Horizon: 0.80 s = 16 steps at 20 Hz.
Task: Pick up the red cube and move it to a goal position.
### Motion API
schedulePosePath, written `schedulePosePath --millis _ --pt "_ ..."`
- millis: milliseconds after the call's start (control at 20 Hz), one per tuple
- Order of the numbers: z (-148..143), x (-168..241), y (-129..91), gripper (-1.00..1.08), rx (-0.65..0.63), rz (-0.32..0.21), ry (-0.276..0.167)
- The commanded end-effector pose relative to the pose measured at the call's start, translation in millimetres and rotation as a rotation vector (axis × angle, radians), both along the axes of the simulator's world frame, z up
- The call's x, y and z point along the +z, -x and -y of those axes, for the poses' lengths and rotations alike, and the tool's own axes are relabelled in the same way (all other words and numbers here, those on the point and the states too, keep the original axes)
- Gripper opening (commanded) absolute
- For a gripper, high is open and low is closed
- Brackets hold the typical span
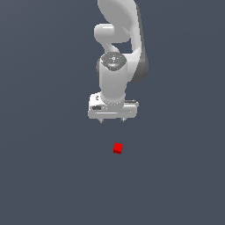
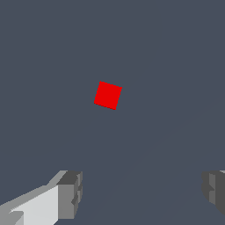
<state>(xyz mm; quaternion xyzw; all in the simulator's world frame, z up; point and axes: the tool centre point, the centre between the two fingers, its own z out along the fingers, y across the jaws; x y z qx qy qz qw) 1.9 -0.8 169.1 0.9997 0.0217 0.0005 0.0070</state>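
Hovering above a plain grey floor (image 1: 44,176), the white gripper (image 1: 112,119) is standing with its fingers spread wide and holding nothing, while the red cube (image 1: 117,148) is lying on the floor apart from it, toward six o'clock of the hand in the exterior view and a touch to that view's right. In the wrist view the cube (image 2: 107,95) is sitting beyond the line between the two grey fingertips (image 2: 70,193), not between them, and its edges are turned slightly against that line. The step in hand is looking like the approach, so doing it well probably means bringing the hand over the cube first, twisting the wrist until the pads are facing two flat sides squarely, and only then lowering straight down; the cube is much narrower than the opening, so centring it matters more than spreading further. The goal position is not showing in either view, so nothing is marking where the cube should end up. One fingertip is being cut off by the frame edge in the wrist view, and the hand's height over the floor is hard to judge.
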Motion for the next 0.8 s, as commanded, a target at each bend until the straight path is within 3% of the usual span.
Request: schedulePosePath --millis 0,350,750 --pt "0 0 0 1.00 0.000 0.000 0.000" --pt "-3 -12 -5 1.00 -0.022 0.000 -0.001" --pt "-13 -52 -23 1.00 -0.100 0.000 -0.004"
